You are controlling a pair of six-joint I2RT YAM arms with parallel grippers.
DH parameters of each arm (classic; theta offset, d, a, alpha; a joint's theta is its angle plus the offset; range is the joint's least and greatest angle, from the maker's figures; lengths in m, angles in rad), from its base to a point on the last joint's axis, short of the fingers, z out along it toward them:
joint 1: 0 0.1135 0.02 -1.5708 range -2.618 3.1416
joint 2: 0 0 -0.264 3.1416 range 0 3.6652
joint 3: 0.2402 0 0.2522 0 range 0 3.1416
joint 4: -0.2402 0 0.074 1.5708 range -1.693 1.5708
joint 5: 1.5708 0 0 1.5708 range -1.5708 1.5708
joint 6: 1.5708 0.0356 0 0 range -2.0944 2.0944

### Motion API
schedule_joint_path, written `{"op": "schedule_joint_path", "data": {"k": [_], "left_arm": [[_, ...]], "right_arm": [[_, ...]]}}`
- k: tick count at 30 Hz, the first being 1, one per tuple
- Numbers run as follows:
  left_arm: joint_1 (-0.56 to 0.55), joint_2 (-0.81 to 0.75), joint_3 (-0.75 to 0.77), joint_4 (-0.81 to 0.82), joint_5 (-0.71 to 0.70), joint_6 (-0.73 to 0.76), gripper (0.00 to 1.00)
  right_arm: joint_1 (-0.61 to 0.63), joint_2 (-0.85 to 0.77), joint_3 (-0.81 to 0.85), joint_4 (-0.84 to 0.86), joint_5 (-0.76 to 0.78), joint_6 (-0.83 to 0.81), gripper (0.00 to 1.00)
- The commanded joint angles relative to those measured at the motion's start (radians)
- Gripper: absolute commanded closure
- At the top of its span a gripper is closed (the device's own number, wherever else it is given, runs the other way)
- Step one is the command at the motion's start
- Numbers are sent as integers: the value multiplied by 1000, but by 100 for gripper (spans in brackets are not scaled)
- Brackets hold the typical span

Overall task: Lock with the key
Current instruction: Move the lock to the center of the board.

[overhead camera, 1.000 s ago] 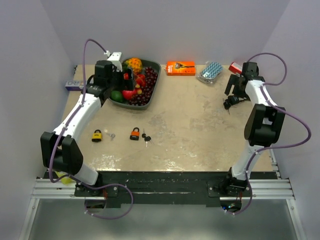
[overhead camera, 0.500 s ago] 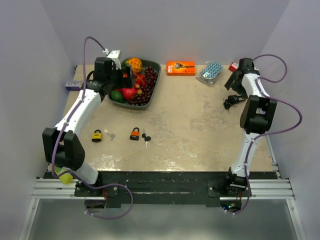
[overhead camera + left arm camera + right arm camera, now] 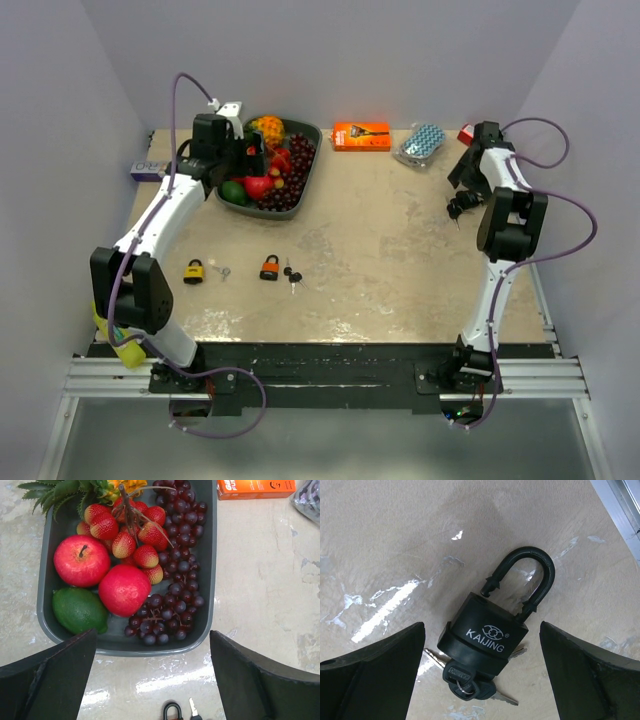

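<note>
Both spread wide, right tool (image 3: pixel 482 626) over black padlock (image 3: pixel 484 642) near table (image 3: pixel 385 535) edge, left tool (image 3: pixel 153 635) above fruit tray (image 3: pixel 209 580)

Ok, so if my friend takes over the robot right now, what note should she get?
Left end effector: open, empty, above the grey fruit tray.
Right end effector: open, empty, right above the black KAIJING padlock.
Black padlock: far right of the tan table, shackle popped open, a black-headed key apparently in its keyhole.
Yellow padlock and orange padlock: front left, too small to judge.
Done: nothing locked yet. Left: probably close the shackle and turn the key.
</note>
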Motion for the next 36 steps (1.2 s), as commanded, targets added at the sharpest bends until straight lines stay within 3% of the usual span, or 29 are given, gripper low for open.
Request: {"op": "schedule_joint_path", "data": {"k": [1,4,10,11,13,15,16,19,21,22,28,31,36], "left_arm": [[12,10,60,5,-11,-16,2],[15,9,65,-1,-11,-16,2],[30,-3,62,-16,-9,-13,3],[32,-8,59,-16,-3,-13,3],[35,-13,49,-13,8,-9,4],[38,-20,37,-4,12,-6,4],[38,-23,31,-1,22,-4,4],[39,-36,10,13,35,-4,5],[39,-49,-13,27,42,-4,5],[41,-54,-23,31,46,-6,5],[42,-97,-81,56,63,-7,5],[47,-118,-113,68,60,-12,5],[65,-131,-133,56,89,-24,2]], "right_arm": [[-8,15,-9,-12,32,31,1],[-10,30,-12,-4,11,35,5],[-10,21,-24,13,-78,11,23],[-10,3,-35,19,-110,-18,34],[-5,-26,-73,40,-178,-73,42],[18,-80,-137,68,-262,-176,58],[30,-94,-161,85,-285,-258,72],[83,-127,-210,51,-385,-422,100],[152,-161,-256,45,-380,-498,100],[160,-179,-274,54,-393,-621,100],[360,-327,-450,100,-552,-993,100],[423,-359,-523,118,-588,-1116,100],[458,-359,-579,135,-565,-1179,98]]}}
